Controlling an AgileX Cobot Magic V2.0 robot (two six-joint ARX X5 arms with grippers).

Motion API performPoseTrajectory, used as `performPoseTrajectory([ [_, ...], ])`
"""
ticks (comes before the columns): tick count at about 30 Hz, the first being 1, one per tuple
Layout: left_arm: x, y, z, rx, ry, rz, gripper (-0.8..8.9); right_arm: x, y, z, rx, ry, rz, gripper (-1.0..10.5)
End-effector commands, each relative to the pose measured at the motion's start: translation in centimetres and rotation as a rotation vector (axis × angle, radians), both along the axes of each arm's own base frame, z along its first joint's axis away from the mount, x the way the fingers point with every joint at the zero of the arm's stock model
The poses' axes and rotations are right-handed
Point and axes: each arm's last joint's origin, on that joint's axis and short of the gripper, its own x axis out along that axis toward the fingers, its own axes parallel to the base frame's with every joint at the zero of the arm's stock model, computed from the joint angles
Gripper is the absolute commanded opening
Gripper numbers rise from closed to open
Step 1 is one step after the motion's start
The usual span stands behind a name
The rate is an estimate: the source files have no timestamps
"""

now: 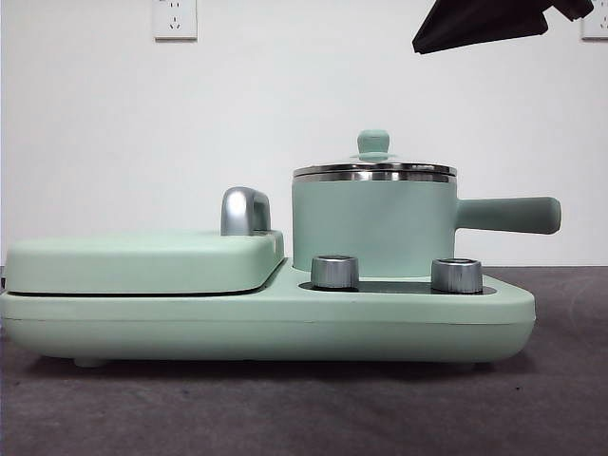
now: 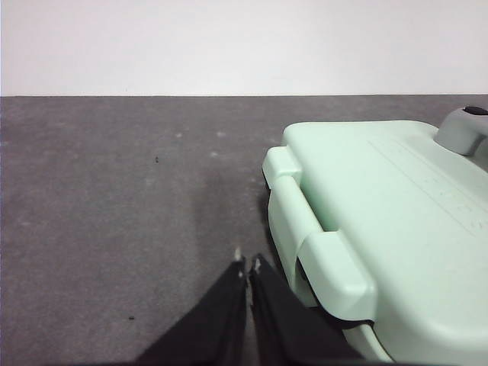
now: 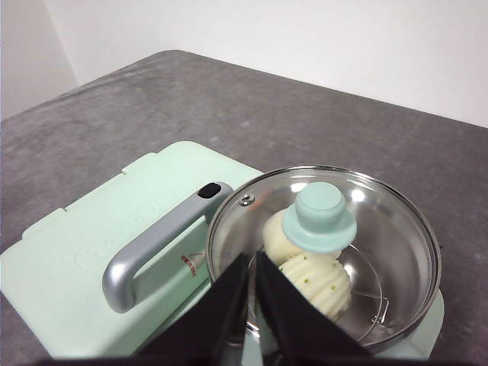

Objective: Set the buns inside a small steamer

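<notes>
The small steamer (image 1: 373, 223), a mint-green pot with steel rim and long side handle, stands on the right of the green appliance, its glass lid with green knob (image 3: 320, 216) on. Through the lid in the right wrist view I see both buns inside: the smooth bun (image 3: 278, 235) and the pleated, green-specked bun (image 3: 316, 284). My right gripper (image 3: 251, 258) is shut and empty, above the steamer's near rim; it shows as a dark tip at the top right of the front view (image 1: 484, 24). My left gripper (image 2: 248, 265) is shut and empty over the table beside the griddle.
The flat mint-green lidded griddle (image 1: 142, 261) with its silver handle (image 1: 244, 210) takes up the appliance's left half. Two steel knobs (image 1: 334, 271) sit on the front below the steamer. Grey table surface (image 2: 114, 213) surrounds the appliance.
</notes>
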Motion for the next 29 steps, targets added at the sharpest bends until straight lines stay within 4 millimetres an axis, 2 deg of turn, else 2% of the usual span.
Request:
performPoseTrajectory([
  [1, 0.1, 0.0, -0.6, -0.007, 0.011, 0.001, 0.1, 0.0, 0.2, 0.3, 0.013, -0.008, 0.008, 0.1],
  [14, 0.1, 0.0, -0.6, -0.007, 0.011, 0.001, 0.1, 0.0, 0.2, 0.3, 0.013, -0.009, 0.009, 0.1],
  [17, 0.1, 0.0, -0.6, -0.007, 0.011, 0.001, 0.1, -0.5, -0.6, 0.8, -0.049, -0.081, -0.018, 0.1],
  [21, 0.1, 0.0, -0.6, -0.007, 0.011, 0.001, 0.1, -1.5, -2.6, 0.7, -0.1, -0.145, -0.123, 0.1],
  [24, 0.1, 0.0, -0.6, -0.007, 0.011, 0.001, 0.1, -2.6, -4.8, -0.6, -0.095, -0.19, -0.209, 0.1],
  [29, 0.1, 0.0, -0.6, -0.007, 0.011, 0.001, 0.1, -4.8, -8.0, -4.7, -0.096, -0.203, -0.361, 0.1],
])
